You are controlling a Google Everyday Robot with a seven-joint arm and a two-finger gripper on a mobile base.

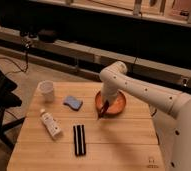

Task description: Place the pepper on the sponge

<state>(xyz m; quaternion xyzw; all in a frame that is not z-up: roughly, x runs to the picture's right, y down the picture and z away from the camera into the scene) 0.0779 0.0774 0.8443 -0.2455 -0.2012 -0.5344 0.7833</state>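
My gripper (104,108) hangs at the left front rim of the orange bowl, fingers pointing down and shut on the pepper (102,114). The pepper is a small dark red sliver dangling just above the wooden table (119,145). The sponge (73,103), a light-blue wavy pad, lies flat on the table to the left of the gripper, about a hand's width away. The white arm (139,90) reaches in from the right, over the bowl.
The round orange bowl (117,103) sits right behind the gripper. A white cup (46,90) stands at the back left. A white bottle (50,124) lies at the left front, and a black striped block (79,139) lies in front of the sponge.
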